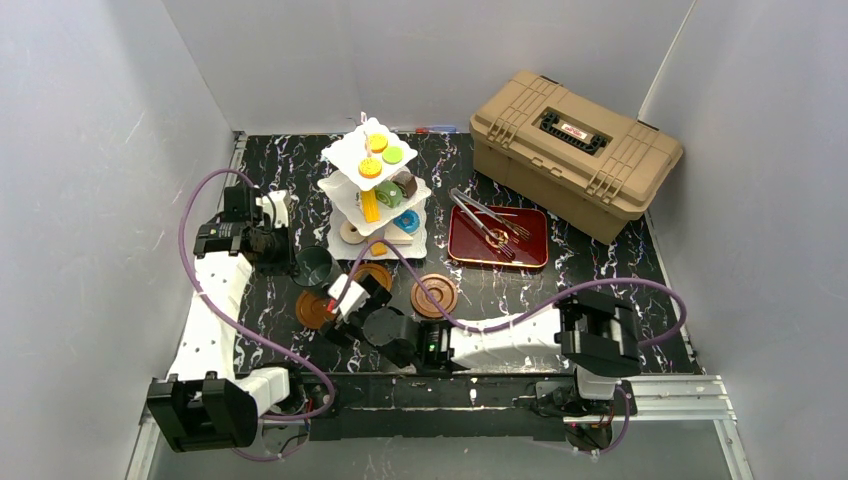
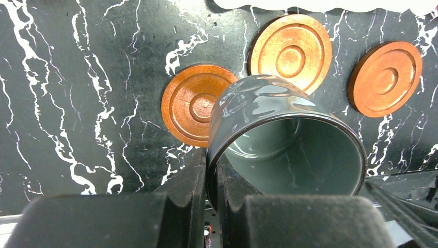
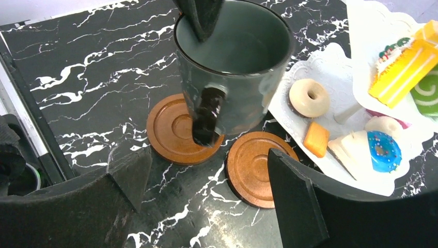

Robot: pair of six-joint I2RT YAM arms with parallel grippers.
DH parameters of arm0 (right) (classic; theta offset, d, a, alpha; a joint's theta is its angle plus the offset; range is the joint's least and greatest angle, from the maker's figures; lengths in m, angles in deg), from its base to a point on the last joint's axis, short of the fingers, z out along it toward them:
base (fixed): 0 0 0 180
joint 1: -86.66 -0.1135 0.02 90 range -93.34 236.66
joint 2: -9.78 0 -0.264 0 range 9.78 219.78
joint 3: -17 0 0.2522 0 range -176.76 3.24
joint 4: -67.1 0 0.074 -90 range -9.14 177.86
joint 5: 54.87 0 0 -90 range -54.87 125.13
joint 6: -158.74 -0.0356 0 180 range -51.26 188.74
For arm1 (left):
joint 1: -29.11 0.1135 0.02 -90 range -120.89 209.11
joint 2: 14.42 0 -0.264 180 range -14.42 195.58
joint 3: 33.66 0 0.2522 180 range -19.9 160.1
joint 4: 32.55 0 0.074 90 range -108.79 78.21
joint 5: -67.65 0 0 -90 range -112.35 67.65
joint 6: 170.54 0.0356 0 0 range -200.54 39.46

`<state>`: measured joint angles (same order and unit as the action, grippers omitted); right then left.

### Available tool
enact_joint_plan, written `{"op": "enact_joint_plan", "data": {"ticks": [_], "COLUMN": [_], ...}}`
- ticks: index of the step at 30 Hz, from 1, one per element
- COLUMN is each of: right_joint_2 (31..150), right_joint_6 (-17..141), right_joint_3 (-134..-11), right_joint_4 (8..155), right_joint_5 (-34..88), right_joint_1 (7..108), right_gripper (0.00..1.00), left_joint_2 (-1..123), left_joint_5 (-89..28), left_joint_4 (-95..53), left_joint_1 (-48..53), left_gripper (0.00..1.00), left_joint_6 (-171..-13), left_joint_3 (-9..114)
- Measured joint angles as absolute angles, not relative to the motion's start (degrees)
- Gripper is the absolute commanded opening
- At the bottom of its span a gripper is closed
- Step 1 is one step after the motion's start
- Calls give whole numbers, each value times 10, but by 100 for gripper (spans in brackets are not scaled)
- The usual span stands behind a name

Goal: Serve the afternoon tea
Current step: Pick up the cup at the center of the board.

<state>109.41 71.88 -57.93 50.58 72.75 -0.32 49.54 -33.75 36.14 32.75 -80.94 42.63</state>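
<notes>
The white three-tier stand (image 1: pixel 352 158) at the back centre carries small colourful pastries and donuts; its lowest plate (image 3: pixel 330 67) holds a cream donut (image 3: pixel 309 97) and a blue donut (image 3: pixel 383 151). My left gripper (image 1: pixel 290 255) (image 2: pixel 213 165) is shut on the rim of a dark cup (image 1: pixel 315 265) (image 2: pixel 286 139) (image 3: pixel 232 72), one finger inside and one outside. The cup is tilted, just above a brown saucer (image 3: pixel 178 129) (image 2: pixel 199 111). My right gripper (image 1: pixel 338 305) (image 3: pixel 206 191) stands open, close in front of the cup's handle, holding nothing.
Two more brown saucers (image 1: pixel 375 275) (image 1: pixel 434 295) lie in front of the stand. A red tray (image 1: pixel 535 235) with metal tongs (image 1: pixel 485 225) sits to the right. A tan toolbox (image 1: pixel 575 150) fills the back right corner. Grey walls enclose the table.
</notes>
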Motion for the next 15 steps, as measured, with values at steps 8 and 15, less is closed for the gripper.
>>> {"op": "enact_joint_plan", "data": {"ticks": [8,15], "right_joint_2": [1132,1134], "right_joint_6": [730,721], "right_joint_3": [-622,-624], "right_joint_4": [507,508], "right_joint_5": [729,700], "right_joint_1": [3,39], "right_gripper": [76,50], "left_joint_2": [483,467], "left_joint_5": [-334,-339], "left_joint_4": [374,381], "left_joint_1": [314,309], "left_gripper": [0,0], "left_joint_6": [-842,-854], "left_joint_3": [428,428]}}
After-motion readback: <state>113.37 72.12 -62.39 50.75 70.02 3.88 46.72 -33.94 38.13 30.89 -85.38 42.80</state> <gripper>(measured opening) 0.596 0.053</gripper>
